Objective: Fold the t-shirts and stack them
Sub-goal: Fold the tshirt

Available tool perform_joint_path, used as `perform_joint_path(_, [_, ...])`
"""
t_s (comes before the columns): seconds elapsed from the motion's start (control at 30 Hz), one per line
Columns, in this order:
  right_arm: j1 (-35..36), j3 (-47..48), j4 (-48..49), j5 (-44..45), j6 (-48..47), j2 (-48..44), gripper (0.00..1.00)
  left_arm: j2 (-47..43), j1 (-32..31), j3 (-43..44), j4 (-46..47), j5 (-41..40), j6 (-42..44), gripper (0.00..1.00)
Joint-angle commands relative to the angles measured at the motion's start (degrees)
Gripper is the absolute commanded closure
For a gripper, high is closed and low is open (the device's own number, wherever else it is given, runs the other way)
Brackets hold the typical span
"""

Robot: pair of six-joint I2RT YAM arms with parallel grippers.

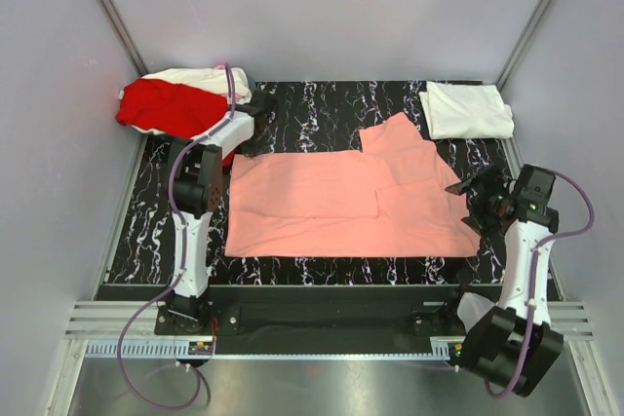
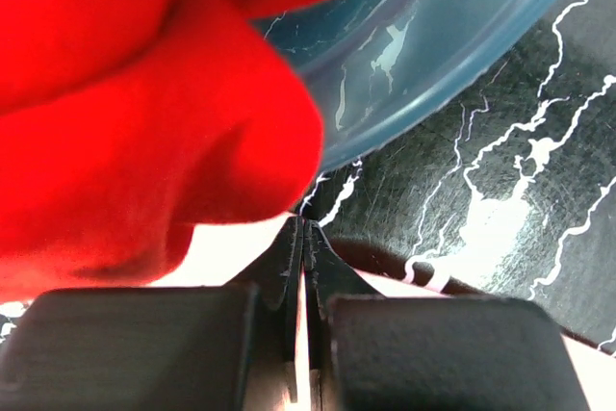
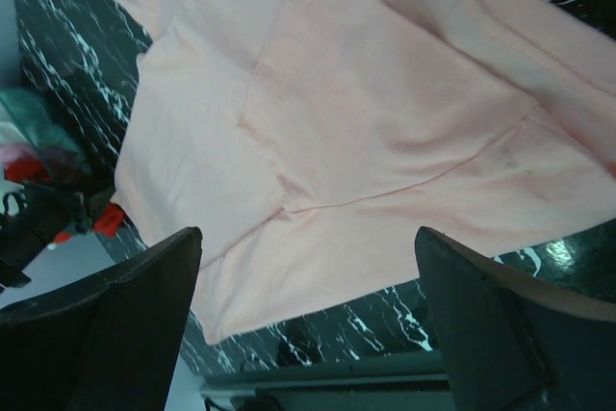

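A salmon-pink t-shirt (image 1: 341, 202) lies partly folded on the black marbled mat (image 1: 312, 104), one sleeve pointing to the back. My left gripper (image 1: 250, 141) is at its back left corner. In the left wrist view its jaws (image 2: 303, 228) are shut and seem to pinch the pink edge (image 2: 231, 252), which is lifted a little. My right gripper (image 1: 466, 204) hovers open and empty over the shirt's right edge. The right wrist view (image 3: 308, 233) shows the shirt (image 3: 366, 122) beneath it. A bright red t-shirt (image 1: 161, 109) (image 2: 144, 113) and a cream one (image 1: 200, 80) are heaped at the back left.
A folded white t-shirt (image 1: 468, 109) lies at the back right corner of the mat. The red heap sits in a translucent blue tub (image 2: 433, 55), right beside my left gripper. Grey walls enclose the table on three sides.
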Motion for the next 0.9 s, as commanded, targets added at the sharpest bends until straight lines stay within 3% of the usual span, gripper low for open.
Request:
perform_joint_path(0.0, [5.21, 5.47, 3.76, -1.38, -0.96, 6.48, 0.01, -2.80, -0.52, -3.86, 1.70, 0.29, 0.36, 1.00])
perform_joint_path(0.1, [14.77, 11.79, 4.99, 4.68, 0.62, 12.89, 0.01, -4.99, -0.43, -9.82, 6.18, 0.02, 0.27, 1.00])
perform_joint_path(0.17, [17.09, 15.67, 6.22, 7.59, 0.98, 17.12, 0.01, -6.74, -0.52, -11.59, 7.78, -0.07, 0.01, 1.00])
perform_joint_path(0.37, [18.76, 35.44, 7.10, 9.96, -1.30, 39.26, 0.03, -10.70, -0.52, -18.19, 15.42, 1.42, -0.43, 1.00])
perform_joint_path(0.5, [21.57, 55.88, 1.40, 12.16, -4.11, 57.69, 0.05, -12.11, -0.52, -21.44, 20.52, 1.61, -1.40, 1.00])
perform_joint_path(0.67, [25.70, 77.42, -4.23, 17.43, -7.71, 72.49, 0.06, -16.67, -0.43, -28.03, 27.20, 1.78, -1.22, 1.00])
perform_joint_path(0.87, [25.97, 96.25, -7.58, 20.16, -11.93, 89.73, 0.07, -18.62, -0.43, -31.02, 30.28, 1.43, -1.49, 1.00])
